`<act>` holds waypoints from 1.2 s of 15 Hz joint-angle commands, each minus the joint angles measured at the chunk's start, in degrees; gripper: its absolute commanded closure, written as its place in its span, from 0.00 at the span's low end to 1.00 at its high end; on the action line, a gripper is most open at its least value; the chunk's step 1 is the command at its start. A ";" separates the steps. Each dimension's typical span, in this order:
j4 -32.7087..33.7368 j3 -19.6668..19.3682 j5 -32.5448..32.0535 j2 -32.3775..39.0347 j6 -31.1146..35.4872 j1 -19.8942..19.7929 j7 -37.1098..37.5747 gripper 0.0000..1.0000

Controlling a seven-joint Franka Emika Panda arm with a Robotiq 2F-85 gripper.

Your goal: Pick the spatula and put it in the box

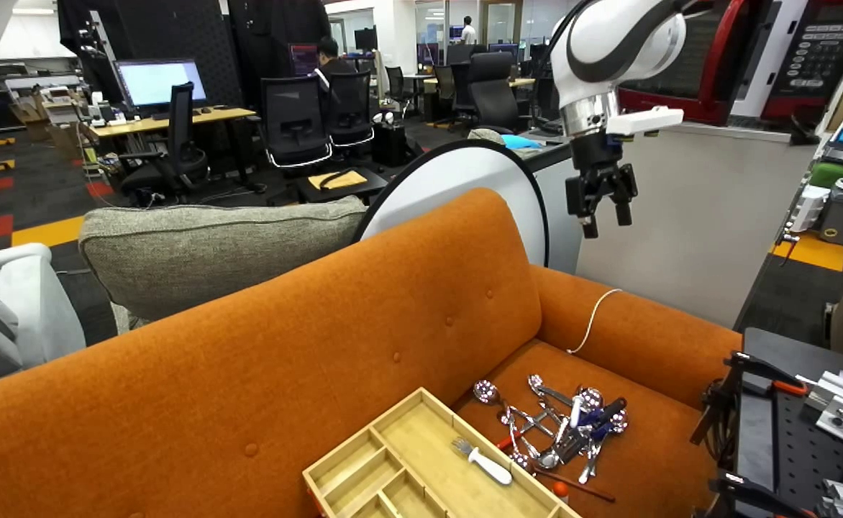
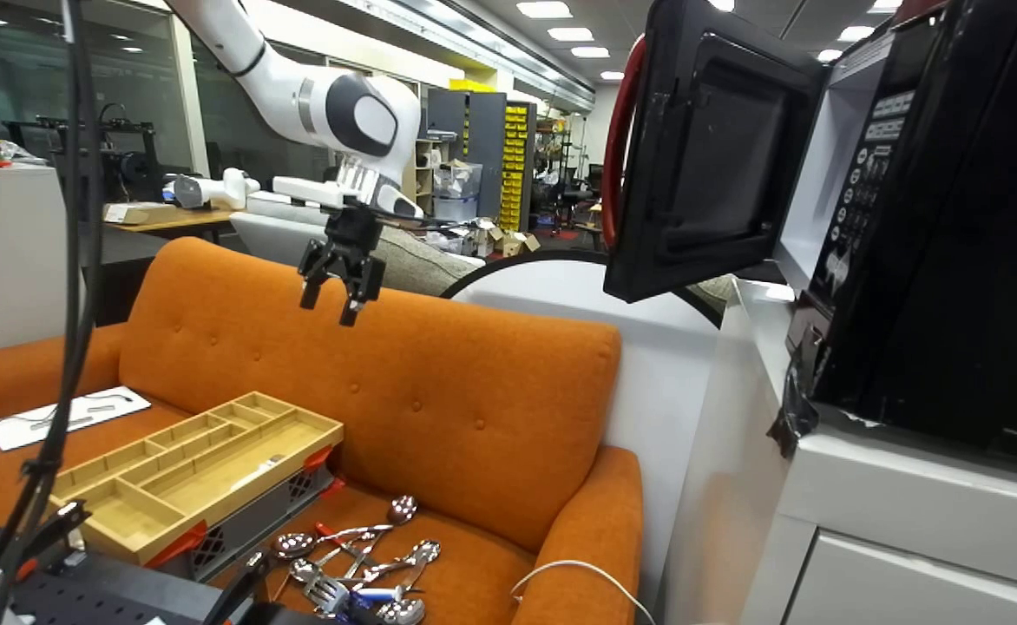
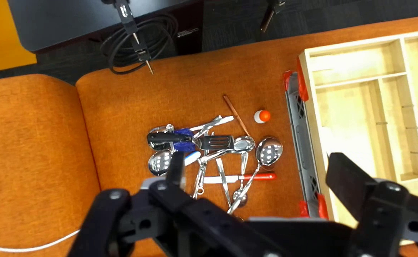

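While the gripper [image 1: 607,221] hangs well above the sofa [image 1: 429,288], the spatula [image 3: 187,138] lies on top of the pile of cutlery [image 3: 214,155], which shows around six o'clock from the gripper in both exterior views. In the wrist view the spatula lies near ten o'clock from the gap between the fingers [image 3: 348,182]. Its long axis runs nearly nine to three there: handle toward nine, slotted head toward three, the side where the box [image 3: 355,107] sits, well apart. As the fingers are spaced along much the same line, they would close along the spatula rather than across it; my judgement is that the gripper needs roughly a quarter turn before coming down on the handle. A spoon [image 3: 243,144] lies right at the head's tip; whether they touch I cannot tell. Spread wide, the fingers hold nothing and touch nothing, so the pick looks not yet begun.
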 commanded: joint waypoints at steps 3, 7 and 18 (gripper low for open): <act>2.86 0.43 5.89 12.80 2.48 -0.75 4.65 0.00; 2.30 0.27 6.08 15.78 3.55 -0.32 6.29 0.00; 3.45 -0.78 9.40 21.82 3.06 -0.64 16.21 0.00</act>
